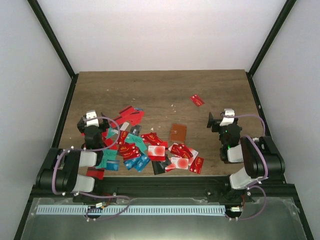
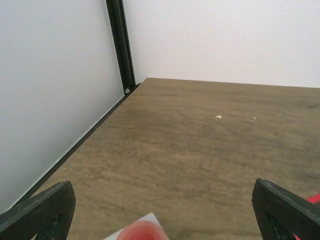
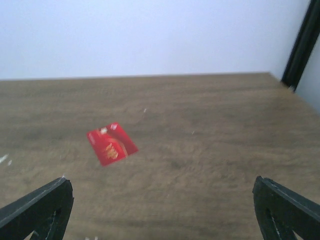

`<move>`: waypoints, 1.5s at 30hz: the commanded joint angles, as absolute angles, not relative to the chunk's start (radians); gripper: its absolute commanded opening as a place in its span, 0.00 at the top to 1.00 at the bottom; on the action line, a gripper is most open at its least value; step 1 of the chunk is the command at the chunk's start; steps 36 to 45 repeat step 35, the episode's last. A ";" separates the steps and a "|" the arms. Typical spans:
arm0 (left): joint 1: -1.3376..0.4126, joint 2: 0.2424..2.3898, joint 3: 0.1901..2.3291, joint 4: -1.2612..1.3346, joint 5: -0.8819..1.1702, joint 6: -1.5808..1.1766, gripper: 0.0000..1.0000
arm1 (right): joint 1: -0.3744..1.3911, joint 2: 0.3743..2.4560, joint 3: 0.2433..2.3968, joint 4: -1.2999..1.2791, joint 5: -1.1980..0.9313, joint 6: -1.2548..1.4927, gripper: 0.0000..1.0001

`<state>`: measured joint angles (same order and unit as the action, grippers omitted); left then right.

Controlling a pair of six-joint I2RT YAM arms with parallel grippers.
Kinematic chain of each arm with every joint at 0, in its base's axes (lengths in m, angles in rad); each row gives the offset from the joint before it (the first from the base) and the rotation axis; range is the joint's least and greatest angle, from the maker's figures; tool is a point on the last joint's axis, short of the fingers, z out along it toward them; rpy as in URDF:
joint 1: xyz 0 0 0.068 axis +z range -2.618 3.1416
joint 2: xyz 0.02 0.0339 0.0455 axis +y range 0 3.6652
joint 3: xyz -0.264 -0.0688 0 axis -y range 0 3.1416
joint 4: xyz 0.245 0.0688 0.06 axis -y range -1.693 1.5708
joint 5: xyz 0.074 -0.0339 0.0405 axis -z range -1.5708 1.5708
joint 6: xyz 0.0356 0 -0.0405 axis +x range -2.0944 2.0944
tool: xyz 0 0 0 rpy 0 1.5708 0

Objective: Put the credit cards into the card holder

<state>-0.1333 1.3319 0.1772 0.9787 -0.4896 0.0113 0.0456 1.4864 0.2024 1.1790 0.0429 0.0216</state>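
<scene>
Several credit cards [image 1: 135, 146], mostly red with some teal, blue and black, lie scattered over the near left and middle of the table. One red card [image 1: 197, 100] [image 3: 111, 143] lies alone farther back on the right. The brown card holder [image 1: 178, 132] lies flat and closed just behind the pile. My left gripper [image 1: 91, 120] [image 2: 162, 215] hovers open over the pile's left end, and the corner of a white card with a red circle [image 2: 140, 230] shows below it. To the right of the holder my right gripper [image 1: 221, 119] [image 3: 162, 215] stands open and holds nothing.
Black frame posts [image 1: 55, 45] and white walls close in the table on the left, back and right. A black rail [image 1: 160, 187] runs along the near edge by the arm bases. Bare wood [image 1: 160, 90] spans the table's far half.
</scene>
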 commanded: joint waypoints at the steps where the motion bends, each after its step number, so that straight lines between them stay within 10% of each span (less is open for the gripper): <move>1: -0.057 1.518 0.192 1.307 -0.299 0.004 0.02 | 0.021 1.534 0.238 1.245 -0.089 0.010 0.00; 45: 0.013 1.555 0.259 1.212 -0.147 -0.021 0.00 | 0.017 1.541 0.242 1.250 -0.092 0.017 0.00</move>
